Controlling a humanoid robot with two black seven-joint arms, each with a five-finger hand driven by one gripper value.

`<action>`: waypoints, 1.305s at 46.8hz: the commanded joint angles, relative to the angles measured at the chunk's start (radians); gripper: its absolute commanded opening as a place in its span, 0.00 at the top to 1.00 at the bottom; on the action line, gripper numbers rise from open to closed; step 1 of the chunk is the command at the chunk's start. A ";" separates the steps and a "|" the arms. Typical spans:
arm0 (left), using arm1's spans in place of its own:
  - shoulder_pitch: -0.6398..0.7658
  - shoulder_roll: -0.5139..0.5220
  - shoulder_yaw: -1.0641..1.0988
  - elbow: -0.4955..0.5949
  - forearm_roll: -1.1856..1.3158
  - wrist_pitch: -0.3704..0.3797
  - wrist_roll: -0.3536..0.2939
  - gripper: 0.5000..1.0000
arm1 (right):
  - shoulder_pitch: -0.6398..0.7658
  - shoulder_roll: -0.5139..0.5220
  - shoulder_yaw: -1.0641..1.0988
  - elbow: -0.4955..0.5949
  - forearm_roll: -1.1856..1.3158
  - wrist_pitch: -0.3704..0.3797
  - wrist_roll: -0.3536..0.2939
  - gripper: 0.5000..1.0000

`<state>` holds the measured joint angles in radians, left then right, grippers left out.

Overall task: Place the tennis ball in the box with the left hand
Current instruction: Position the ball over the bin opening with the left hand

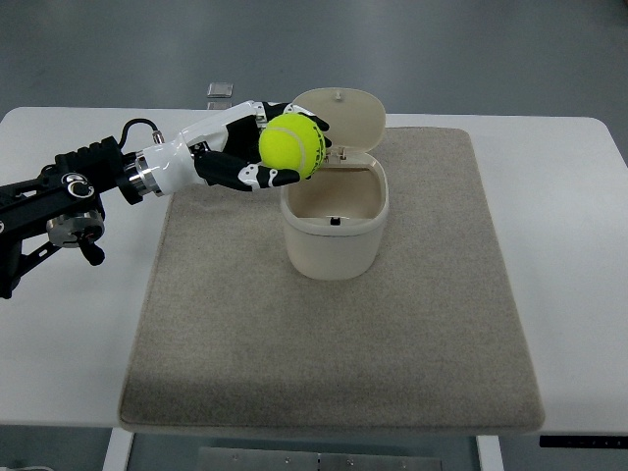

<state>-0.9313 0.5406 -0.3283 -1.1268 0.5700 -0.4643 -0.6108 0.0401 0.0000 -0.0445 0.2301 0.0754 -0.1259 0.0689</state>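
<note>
My left hand (270, 147) comes in from the left edge and is shut on a yellow-green tennis ball (290, 143). It holds the ball in the air just over the back left rim of a cream box (334, 235). The box stands on a grey mat and its hinged lid (343, 116) is tipped open toward the back. The inside of the box shows no objects. The right arm is not in view.
The grey mat (334, 334) covers the middle of a white table (589, 245). A small grey object (220, 90) lies on the floor beyond the table's back edge.
</note>
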 commanded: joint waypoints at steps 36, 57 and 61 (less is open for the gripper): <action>0.002 -0.053 0.000 0.015 -0.001 0.021 0.000 1.00 | 0.000 0.000 0.000 0.000 0.000 0.000 0.000 0.19; 0.006 -0.053 -0.002 0.010 -0.004 0.061 0.000 0.90 | 0.000 0.000 0.000 0.000 0.000 0.000 0.000 0.20; 0.008 -0.053 -0.002 0.009 -0.012 0.062 0.000 0.83 | 0.000 0.000 0.000 0.000 0.000 0.000 0.000 0.19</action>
<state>-0.9247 0.4878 -0.3295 -1.1165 0.5649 -0.4036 -0.6109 0.0399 0.0000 -0.0445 0.2301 0.0753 -0.1259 0.0690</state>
